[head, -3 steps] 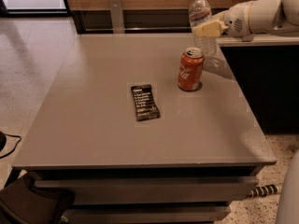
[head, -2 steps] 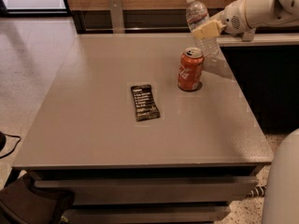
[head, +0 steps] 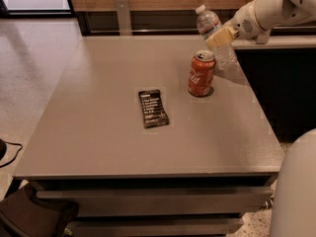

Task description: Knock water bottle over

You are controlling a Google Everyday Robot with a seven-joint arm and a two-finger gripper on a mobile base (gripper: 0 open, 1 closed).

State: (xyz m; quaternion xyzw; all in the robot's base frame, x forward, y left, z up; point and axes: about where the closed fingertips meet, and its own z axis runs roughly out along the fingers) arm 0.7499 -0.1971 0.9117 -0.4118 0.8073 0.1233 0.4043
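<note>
The water bottle [head: 211,27] is clear plastic with a white cap. It stands at the table's far right edge and leans with its top to the left. My gripper [head: 220,36] comes in from the upper right and grips the bottle's middle, covering part of it. The red soda can [head: 201,73] stands upright just in front of the bottle, close to its base.
A dark snack bar wrapper [head: 152,108] lies flat near the middle of the grey table [head: 98,132]. A dark counter [head: 281,83] runs along the table's right side. A white rounded part of the robot [head: 296,191] fills the lower right corner.
The bottle has tipped from upright to leaning left at the top. My gripper has turned while holding it. The can and the wrapper have not moved.
</note>
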